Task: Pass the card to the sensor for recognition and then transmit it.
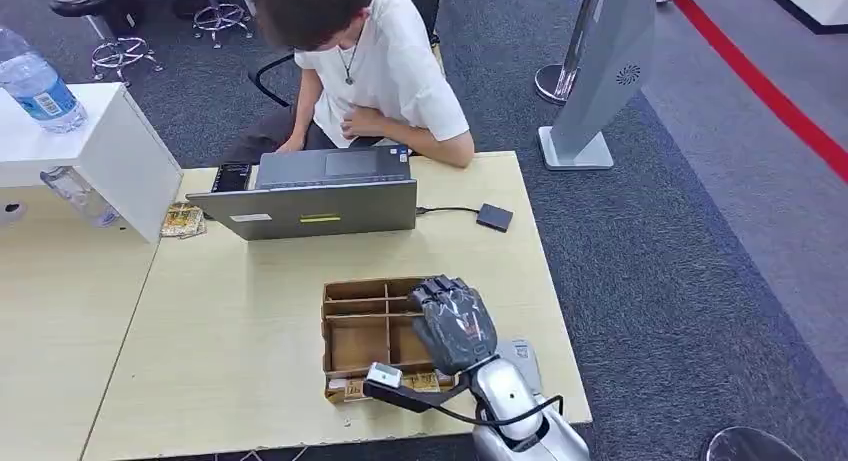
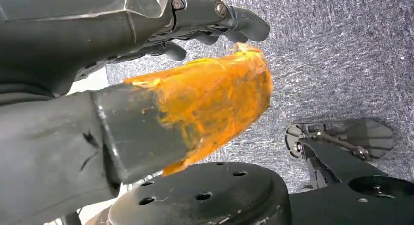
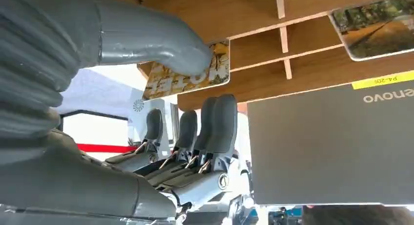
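Observation:
A wooden compartment box (image 1: 352, 321) sits near the table's front edge. My right hand (image 1: 455, 323) hangs over its right side, fingers pointing toward the laptop. In the right wrist view my thumb (image 3: 161, 47) presses on a yellow printed card (image 3: 217, 69), which sticks out past the box's corner as if pinched; four other fingers (image 3: 222, 117) stretch out just off it. Another card (image 3: 376, 27) lies in the box. The sensor (image 1: 494, 217), a small black box, lies right of the laptop, wired to it. My left hand (image 2: 205, 103) hangs over the carpet with nothing in it.
A grey laptop (image 1: 318, 206) stands open behind the box, and a person (image 1: 375, 71) sits behind it. A card (image 1: 345, 388) lies at the box's front. Loose cards (image 1: 183, 221) lie at the left by a white stand (image 1: 100, 151) with a water bottle (image 1: 38, 86).

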Controlling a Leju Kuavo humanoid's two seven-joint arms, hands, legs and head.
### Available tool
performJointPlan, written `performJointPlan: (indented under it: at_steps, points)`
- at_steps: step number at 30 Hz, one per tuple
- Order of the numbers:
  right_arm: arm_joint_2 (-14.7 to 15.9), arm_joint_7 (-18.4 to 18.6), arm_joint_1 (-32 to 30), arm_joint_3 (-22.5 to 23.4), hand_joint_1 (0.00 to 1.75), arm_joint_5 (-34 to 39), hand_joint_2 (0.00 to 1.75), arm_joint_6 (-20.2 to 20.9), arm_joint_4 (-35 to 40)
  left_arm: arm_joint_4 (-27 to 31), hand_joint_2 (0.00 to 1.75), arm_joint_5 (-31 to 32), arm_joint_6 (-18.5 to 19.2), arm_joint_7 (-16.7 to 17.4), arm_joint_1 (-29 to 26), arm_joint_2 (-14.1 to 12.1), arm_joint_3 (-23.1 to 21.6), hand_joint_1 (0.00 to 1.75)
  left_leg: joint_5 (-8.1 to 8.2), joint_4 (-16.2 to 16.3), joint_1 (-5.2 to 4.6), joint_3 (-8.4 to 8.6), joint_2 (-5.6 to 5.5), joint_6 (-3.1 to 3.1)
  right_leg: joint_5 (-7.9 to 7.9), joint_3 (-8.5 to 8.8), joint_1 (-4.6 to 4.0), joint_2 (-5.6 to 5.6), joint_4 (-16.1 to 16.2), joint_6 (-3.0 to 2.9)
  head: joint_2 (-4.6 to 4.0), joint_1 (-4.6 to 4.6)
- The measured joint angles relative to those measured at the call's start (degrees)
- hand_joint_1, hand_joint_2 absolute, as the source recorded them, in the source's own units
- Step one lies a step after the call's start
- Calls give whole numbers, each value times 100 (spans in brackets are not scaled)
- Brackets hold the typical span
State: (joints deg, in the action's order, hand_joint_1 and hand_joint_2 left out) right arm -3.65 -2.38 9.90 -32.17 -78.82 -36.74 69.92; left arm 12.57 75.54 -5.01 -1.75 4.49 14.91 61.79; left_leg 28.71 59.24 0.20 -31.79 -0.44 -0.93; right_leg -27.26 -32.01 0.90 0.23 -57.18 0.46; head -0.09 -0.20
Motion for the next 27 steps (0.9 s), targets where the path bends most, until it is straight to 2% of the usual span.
performJointPlan:
  at_steps: [6,9,17,27]
  points:
    - [2,2,-10,44,166,-15,175,-4,68,0,0,-4,0,0,0,-2,0,0,0,0,0,1,1,0,0,0,0,1,0,0,0,0]
    - [2,2,-30,46,171,-22,175,-11,120,0,0,-7,0,0,-1,0,0,0,0,0,0,1,1,0,0,0,0,1,0,0,0,0]
    - [4,2,-71,48,168,-83,175,-31,278,0,0,-9,-15,0,0,2,0,0,0,0,0,2,1,0,0,0,0,1,0,-1,0,0]
    - [44,0,-279,48,175,-210,175,-142,828,0,0,-22,-35,0,-1,4,0,0,0,0,0,1,1,0,0,0,0,1,0,-1,0,0]
